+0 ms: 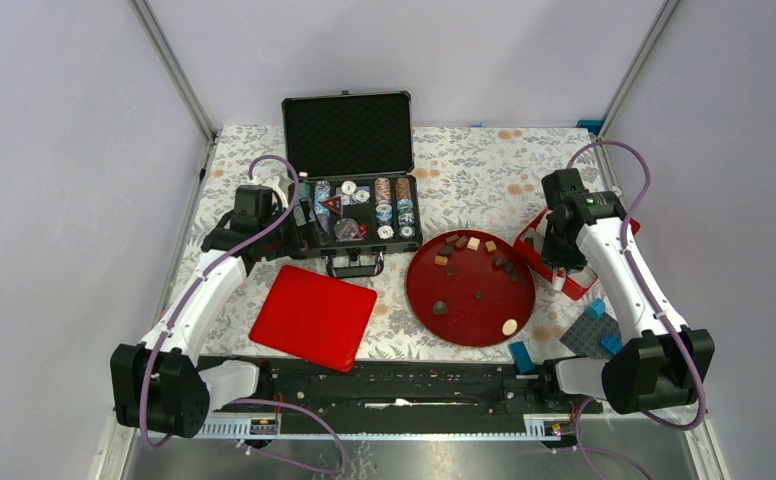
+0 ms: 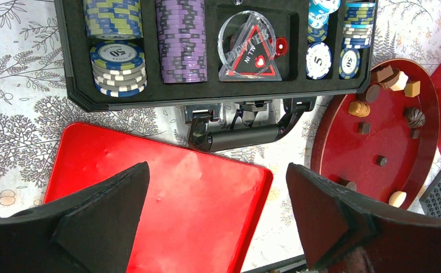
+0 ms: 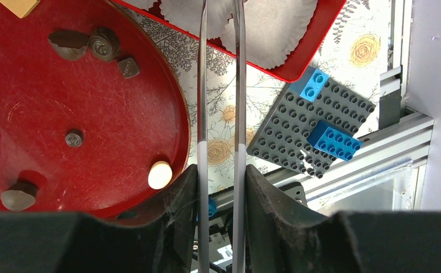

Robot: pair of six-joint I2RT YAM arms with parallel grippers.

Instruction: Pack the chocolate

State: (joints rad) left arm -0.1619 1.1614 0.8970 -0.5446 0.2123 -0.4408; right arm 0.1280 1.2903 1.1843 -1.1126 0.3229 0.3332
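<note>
Your right pincer [image 3: 221, 176] is clenched on a pair of thin metal tongs [image 3: 202, 85]. Both blades pass between its pads and run upward in the right wrist view, over a red tray [image 3: 316, 48] that holds white paper cups [image 3: 275, 34]. The tips of the tongs go out of that picture, so you cannot tell if they carry something.

The chocolate [image 1: 509, 327] lies on the round red plate [image 1: 469, 325], just left of this tray. A group of brown and tan pieces sits near the far rim of the plate, some small dark pieces are scattered in the middle, and one cream lump rests close to the near rim.

Your left pincer [image 2: 216, 170] is released, with its jaws wide apart. It hangs above the red square lid [image 1: 314, 317], which lies flat on the bench [image 1: 464, 170]. Behind this lid stands the open chip case [image 1: 354, 215], its cover upright and its handle turned toward the lid. Rows of poker chips fill its compartments.

A grey baseplate [image 3: 303, 136] with blue bricks on it lies near the base of the right arm, beside the plate.
</note>
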